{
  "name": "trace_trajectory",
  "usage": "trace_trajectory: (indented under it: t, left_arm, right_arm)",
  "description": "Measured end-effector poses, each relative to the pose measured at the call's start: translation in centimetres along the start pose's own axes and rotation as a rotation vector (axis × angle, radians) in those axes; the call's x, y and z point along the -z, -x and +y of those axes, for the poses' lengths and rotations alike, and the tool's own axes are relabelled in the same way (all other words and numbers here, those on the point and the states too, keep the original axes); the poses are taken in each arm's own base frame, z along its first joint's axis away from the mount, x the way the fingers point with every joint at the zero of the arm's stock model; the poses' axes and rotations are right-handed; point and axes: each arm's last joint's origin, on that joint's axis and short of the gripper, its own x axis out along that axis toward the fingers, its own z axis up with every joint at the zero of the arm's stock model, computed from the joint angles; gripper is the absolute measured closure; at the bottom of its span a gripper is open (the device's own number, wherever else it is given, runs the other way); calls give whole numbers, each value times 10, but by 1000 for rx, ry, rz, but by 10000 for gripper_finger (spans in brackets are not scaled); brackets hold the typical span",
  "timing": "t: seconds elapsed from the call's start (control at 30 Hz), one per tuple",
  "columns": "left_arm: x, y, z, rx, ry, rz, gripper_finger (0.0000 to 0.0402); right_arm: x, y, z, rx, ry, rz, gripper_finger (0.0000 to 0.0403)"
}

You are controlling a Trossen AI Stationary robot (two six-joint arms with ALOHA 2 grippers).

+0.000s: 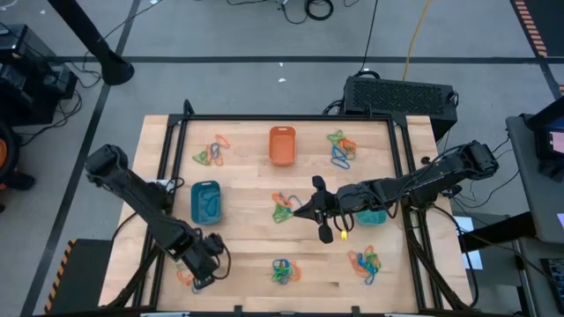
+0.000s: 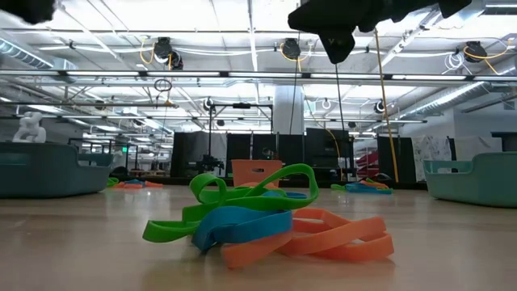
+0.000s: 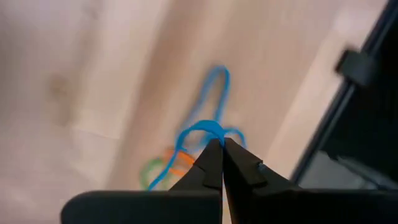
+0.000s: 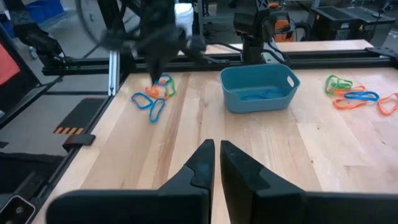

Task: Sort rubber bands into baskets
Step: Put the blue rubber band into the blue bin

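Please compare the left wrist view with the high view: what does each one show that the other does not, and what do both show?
Only the left wrist view shows the left tool shut on a blue rubber band over a small pile with green and orange bands.

Only the high view shows the whole table: the orange basket, the blue basket, the teal basket partly under the right arm, the right tool above the middle, and several other band piles.

Both show the left tool at the near left corner of the wooden table.

Two dark jointed arms, tapered black fingers (image 3: 211,163)
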Motion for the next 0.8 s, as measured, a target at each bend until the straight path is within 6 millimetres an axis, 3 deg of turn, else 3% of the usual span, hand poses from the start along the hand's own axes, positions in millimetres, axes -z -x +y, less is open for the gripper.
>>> trace_trajectory:
  t: [0.37,0.6,0.8]
  left_arm:
    - [-29,45,53,-266,-35,-248,401]
    - [-51,53,88,-414,19,-169,401]
    - [-57,57,108,-492,89,-104,401]
  right_arm:
    - [4,0,-1,7,21,38,385]
    - [10,1,-4,83,56,98,385]
    - [17,2,-8,192,75,157,385]
